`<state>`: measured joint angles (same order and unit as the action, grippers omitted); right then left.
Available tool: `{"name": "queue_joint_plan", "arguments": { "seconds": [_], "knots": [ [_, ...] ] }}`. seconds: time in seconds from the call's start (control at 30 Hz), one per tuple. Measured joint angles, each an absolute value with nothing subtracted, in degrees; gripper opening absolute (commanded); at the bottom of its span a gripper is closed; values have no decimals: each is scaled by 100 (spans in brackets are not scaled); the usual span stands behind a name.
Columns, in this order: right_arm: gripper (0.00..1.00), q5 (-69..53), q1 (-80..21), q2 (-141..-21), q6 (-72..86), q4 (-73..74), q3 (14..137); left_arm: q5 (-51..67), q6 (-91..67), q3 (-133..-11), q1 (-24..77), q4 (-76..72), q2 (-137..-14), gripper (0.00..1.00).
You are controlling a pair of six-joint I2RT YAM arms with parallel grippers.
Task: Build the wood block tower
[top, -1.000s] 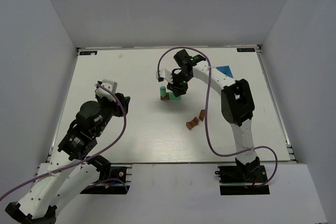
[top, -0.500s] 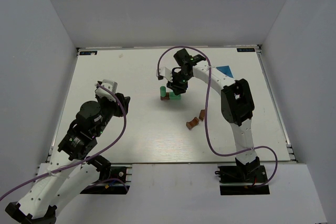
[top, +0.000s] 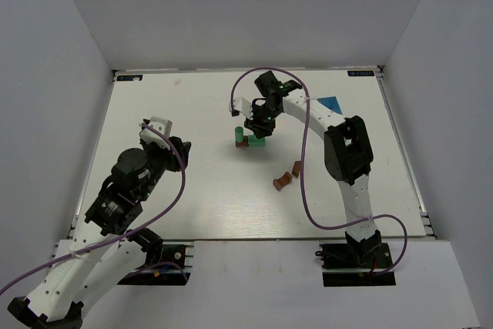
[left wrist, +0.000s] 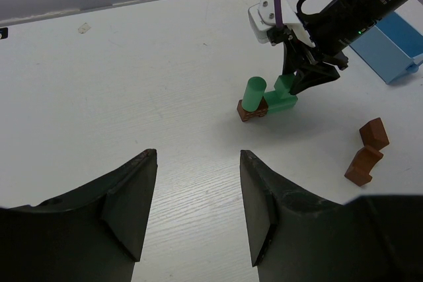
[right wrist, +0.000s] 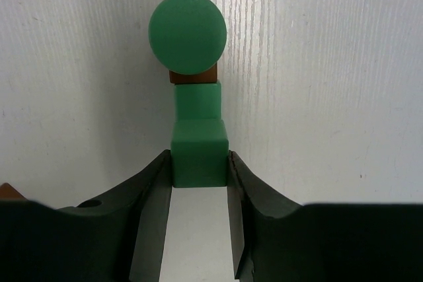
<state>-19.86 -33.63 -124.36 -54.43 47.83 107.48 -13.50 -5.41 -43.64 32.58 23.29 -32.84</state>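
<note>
The right end effector (right wrist: 199, 160) pinches a green block (left wrist: 282, 100) at the tower (top: 247, 140), which stands mid-bench (left wrist: 132, 84) toward the far side. There, a green cylinder (right wrist: 188, 33) sits upright on a brown block (left wrist: 250, 111). The held block is above another green block, which butts against that base, so a sideways drag or twist on release could topple the cylinder. The left end effector (left wrist: 197, 166) hangs spread and empty at the near left.

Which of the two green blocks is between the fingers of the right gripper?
The upper square-edged green block: the right gripper clamps its sides. The round green cylinder stands beyond it, untouched.
</note>
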Motion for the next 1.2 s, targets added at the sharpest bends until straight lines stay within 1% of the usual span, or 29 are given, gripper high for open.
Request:
{"name": "queue_joint_plan", "arguments": {
  "seconds": [1.2],
  "knots": [
    [0, -1876, -3533, -12545, -5439, 4611, 10748, -1347, -541, -4364, 3258, 2329, -3277, 63]
  ]
}}
